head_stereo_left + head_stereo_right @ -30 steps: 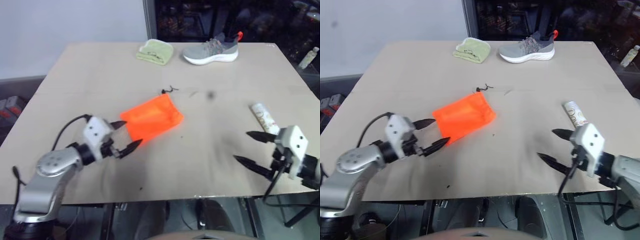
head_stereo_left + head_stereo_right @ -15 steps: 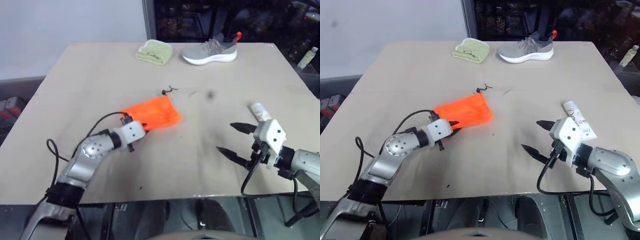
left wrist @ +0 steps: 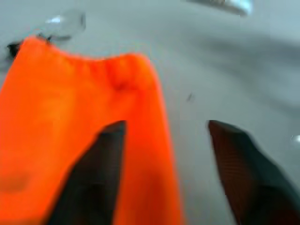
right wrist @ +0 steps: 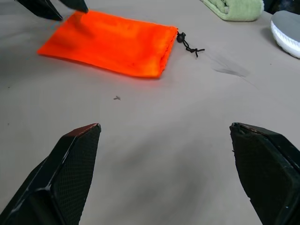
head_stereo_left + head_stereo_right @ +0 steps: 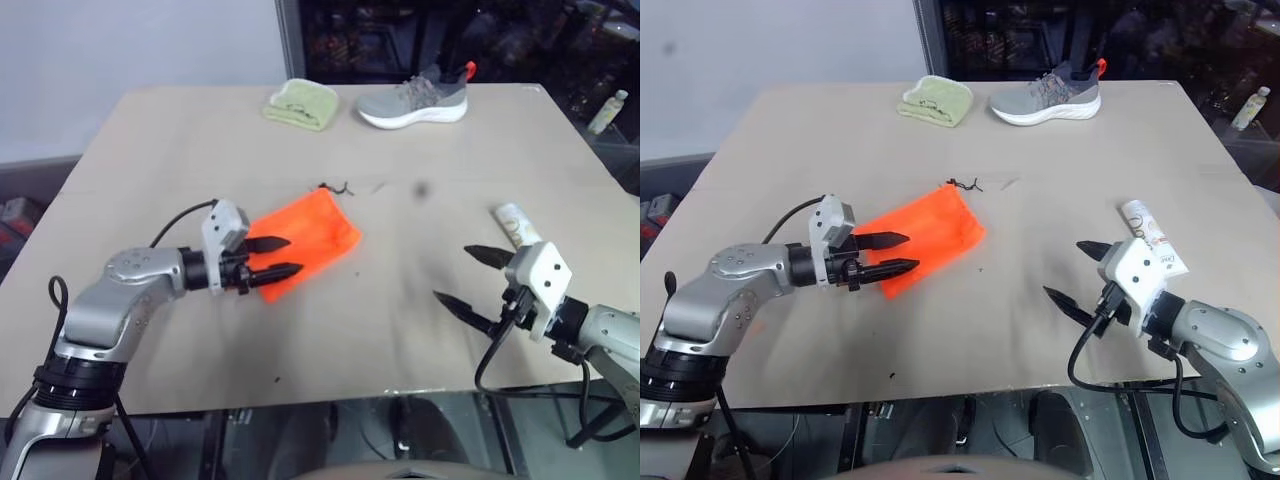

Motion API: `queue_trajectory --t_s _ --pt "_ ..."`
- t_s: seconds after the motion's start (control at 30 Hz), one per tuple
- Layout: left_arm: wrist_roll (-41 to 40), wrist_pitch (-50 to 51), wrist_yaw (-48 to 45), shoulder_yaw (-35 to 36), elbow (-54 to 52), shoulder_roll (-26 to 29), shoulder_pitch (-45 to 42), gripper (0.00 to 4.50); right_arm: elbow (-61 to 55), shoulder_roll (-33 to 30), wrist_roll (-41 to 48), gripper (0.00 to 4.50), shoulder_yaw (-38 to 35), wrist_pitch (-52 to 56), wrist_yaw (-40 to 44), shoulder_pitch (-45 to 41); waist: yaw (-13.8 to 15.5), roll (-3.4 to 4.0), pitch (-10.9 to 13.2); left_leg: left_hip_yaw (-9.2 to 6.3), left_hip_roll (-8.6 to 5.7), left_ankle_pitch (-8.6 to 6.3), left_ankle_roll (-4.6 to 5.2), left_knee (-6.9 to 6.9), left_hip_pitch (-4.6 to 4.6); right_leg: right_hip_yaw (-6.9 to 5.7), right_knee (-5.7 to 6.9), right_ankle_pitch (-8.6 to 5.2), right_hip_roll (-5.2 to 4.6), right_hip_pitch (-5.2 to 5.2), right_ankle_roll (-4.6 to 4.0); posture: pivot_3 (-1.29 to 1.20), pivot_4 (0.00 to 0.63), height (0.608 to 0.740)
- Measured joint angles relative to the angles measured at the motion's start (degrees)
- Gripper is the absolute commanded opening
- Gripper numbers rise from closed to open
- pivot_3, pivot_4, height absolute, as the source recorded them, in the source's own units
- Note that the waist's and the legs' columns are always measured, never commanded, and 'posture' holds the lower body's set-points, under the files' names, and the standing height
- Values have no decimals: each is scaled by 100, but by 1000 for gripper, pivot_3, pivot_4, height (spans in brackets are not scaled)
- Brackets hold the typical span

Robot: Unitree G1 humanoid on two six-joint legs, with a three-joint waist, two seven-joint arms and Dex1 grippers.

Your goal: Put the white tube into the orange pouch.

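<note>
tan table (image 5: 400, 300) before a white wall (image 5: 130, 45), dark shelving (image 5: 450, 30) behind

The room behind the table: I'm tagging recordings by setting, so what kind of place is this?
Probably a lab or workshop. A bare tan table holds unrelated test props: a sneaker, a folded green cloth and an orange pouch, with dark cluttered shelving behind.

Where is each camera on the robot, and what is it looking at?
Head views: look down over the table; both arms show.
Left wrist view: looks along the left gripper, fingers apart over the orange pouch.
Right wrist view: looks along the open right gripper across the table.
Shared: both wrist views show the pouch; the white tube lies beside the right gripper.
</note>
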Motion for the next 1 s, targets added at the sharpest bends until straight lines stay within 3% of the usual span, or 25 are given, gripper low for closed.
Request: queue_trajectory --t_s 0.13,0.27,0.53,0.8,0.83,0.9,1.0 --pt "73 440 88 -259 -161 37 -523 2720 9 3 -32 4500 33 -6 -4 -32 23 0 0 -3 0 1 0 8 6 -6 4 0 5 8 0 0 150 740" --pt "915 508 652 -846 589 -379 -1503 2720 8 27 -61 4500 151 -26 -34 -123 57 -2 -1 0 -7 0 0 14 4 -4 0 1 6 14 2 0 150 740" --pt "2550 -331 704 -2183 2603 -1267 -2346 2720 14 131 -212 4500 224 -87 -183 -116 42 -2 0 1 -14 0 0 14 -8 2 1 3 6 3 1 0 150 740" --pt "3275 -861 469 -2496 3621 -1843 -2959 2720 -150 253 -256 4500 203 -87 -403 188 106 -3 -1 0 -13 0 1 34 -6 0 6 5 4 12 8 0 150 740" --pt "3395 -911 365 -2561 3714 -1918 -3041 2337 -187 289 -268 4500 209 -87 -458 186 122 -3 -3 0 -13 0 2 40 -4 -2 5 6 4 19 10 0 150 740" --pt "3467 -1006 227 -2608 3773 -1925 -3082 2005 -224 301 -281 4500 218 -87 -491 187 124 -3 -3 -1 -13 -1 2 41 -4 -2 5 6 4 20 10 0 150 740" --pt "3574 -1170 -92 -2674 3894 -1971 -3144 501 -236 314 -313 4500 232 -88 -518 199 133 -1 -8 -2 -13 -1 2 41 0 -4 5 6 4 25 9 0 150 740"
